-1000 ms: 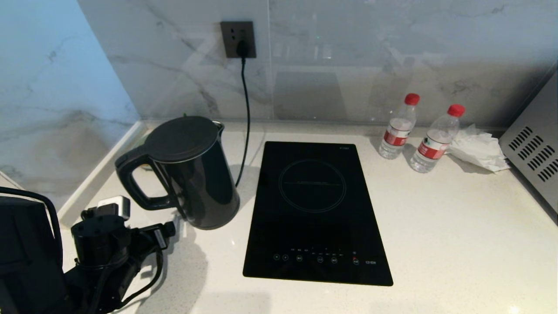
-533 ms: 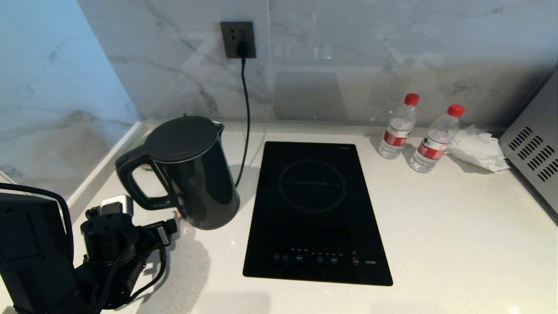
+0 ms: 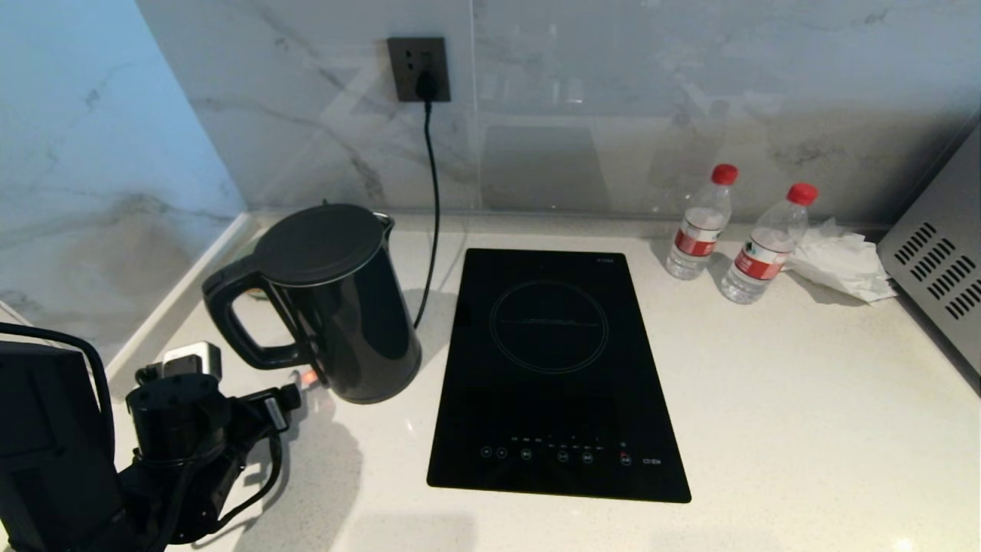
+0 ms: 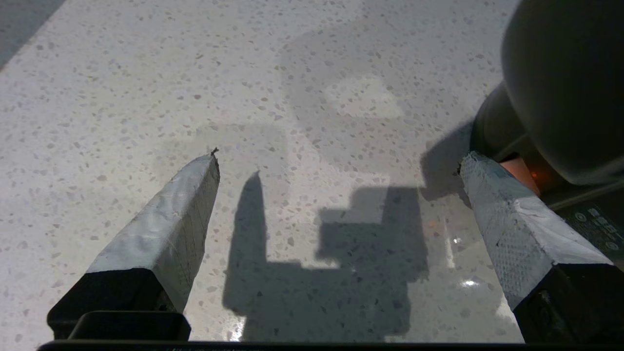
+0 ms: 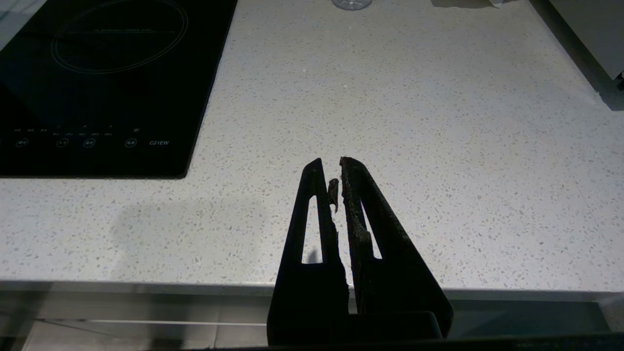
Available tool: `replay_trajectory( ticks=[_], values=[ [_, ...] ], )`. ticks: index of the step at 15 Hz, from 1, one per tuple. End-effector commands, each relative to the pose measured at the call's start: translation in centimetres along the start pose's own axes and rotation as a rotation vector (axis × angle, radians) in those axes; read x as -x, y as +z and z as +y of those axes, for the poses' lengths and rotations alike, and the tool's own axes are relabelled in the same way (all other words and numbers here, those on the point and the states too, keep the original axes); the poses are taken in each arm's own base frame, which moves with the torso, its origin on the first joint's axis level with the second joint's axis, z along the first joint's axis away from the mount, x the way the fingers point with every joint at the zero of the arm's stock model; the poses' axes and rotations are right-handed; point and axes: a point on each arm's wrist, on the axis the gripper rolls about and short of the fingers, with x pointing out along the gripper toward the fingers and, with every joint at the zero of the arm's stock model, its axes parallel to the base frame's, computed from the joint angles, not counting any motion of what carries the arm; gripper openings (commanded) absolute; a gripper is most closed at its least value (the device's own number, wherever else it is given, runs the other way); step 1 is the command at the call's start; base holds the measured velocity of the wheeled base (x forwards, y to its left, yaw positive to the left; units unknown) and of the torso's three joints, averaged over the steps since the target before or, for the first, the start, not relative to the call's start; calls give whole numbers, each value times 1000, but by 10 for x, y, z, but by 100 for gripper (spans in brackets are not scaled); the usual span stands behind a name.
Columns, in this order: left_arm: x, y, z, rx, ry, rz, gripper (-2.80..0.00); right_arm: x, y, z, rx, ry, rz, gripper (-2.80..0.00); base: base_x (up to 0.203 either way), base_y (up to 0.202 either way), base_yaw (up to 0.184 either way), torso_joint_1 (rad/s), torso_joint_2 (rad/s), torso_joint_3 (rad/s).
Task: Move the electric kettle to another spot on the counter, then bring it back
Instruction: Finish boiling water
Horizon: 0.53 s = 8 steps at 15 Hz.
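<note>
Two capped bottles [image 3: 697, 222] stand beyond the lidded electric kettle [image 3: 337, 307]; left tool [image 4: 336, 165] gapes empty.

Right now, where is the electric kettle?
In the head view the electric kettle stands on the counter's left side, beside the cooktop, beyond the left gripper.

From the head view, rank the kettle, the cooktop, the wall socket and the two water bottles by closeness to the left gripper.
1. electric kettle: just beyond the open left gripper, handle toward it.
2. cooktop: to the kettle's right, set in the counter.
3. wall socket: up on the back wall.
4. water bottles: far right, by the back wall; one place for the pair.
</note>
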Motion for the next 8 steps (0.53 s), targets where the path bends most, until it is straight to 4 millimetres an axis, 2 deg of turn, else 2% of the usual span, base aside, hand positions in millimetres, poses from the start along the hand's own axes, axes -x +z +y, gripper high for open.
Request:
replay_trajectory(
  ticks=[1, 5, 8],
  values=[
    [0, 8, 6, 22, 21, -32, 0, 0, 0, 0, 1, 1, -1, -280, 0, 0, 0, 0, 0, 0],
    [-3, 2, 13, 10, 38, -3, 0, 0, 0, 0, 1, 0, -1, -280, 0, 0, 0, 0, 0, 0],
    [-5, -9, 9, -19, 22, 38, 0, 0, 0, 0, 1, -1, -1, -280, 0, 0, 0, 0, 0, 0]
  ],
)
